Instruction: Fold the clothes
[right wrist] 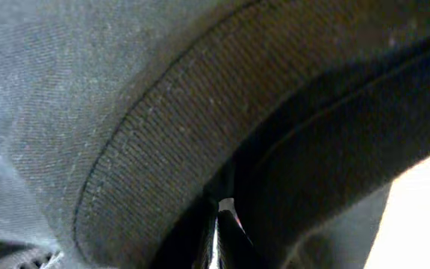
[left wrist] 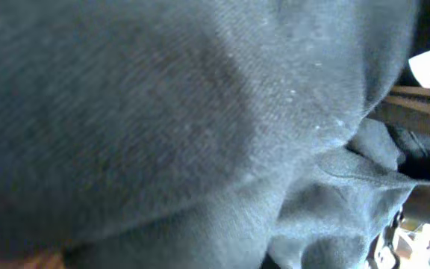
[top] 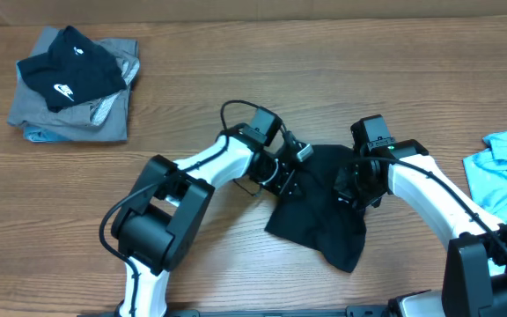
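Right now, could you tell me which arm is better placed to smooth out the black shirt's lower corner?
Probably the right. The right gripper sits at the black T-shirt's right edge, nearest that lower corner; the left gripper is at the upper left edge, across the cloth.

White swoosh logo (top: 62, 88) on black garment (top: 70, 69), no readable text
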`<state>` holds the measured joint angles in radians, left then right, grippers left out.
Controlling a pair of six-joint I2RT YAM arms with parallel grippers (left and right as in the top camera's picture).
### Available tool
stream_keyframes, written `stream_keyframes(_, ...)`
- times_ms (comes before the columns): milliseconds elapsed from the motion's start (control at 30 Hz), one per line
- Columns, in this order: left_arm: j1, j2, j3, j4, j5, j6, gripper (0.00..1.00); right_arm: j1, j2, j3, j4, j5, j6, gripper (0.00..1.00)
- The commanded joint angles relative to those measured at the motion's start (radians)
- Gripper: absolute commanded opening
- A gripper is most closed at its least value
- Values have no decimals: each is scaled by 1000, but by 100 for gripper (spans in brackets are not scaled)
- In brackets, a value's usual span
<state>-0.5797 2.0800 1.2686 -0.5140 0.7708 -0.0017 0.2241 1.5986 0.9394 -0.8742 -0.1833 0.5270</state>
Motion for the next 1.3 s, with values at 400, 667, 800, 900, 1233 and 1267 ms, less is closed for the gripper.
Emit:
stream_keyframes(400,304,-31,353,-404,11,101,4,-78,-217,312,-334,7,-26,76)
stream_keyframes(667,628,-31,690,-428,11,103,4,-78,-255,330,-375,-5,-25,77)
stream_keyframes(800,804,-31,750,-347,3,103,4,-78,-255,330,-401,-5,-25,77)
stream_keyframes(900,916,-25,750,-296,-11,102,4,-78,-255,330,-412,-9,-25,76)
stream_keyframes(1233,1153,-11,750,-304,-194,9,100,-78,-255,330,-417,-31,-25,76)
stream_keyframes(1267,1171,-13,750,-304,-138,-35,100,-78,-255,330,-415,-32,-25,76)
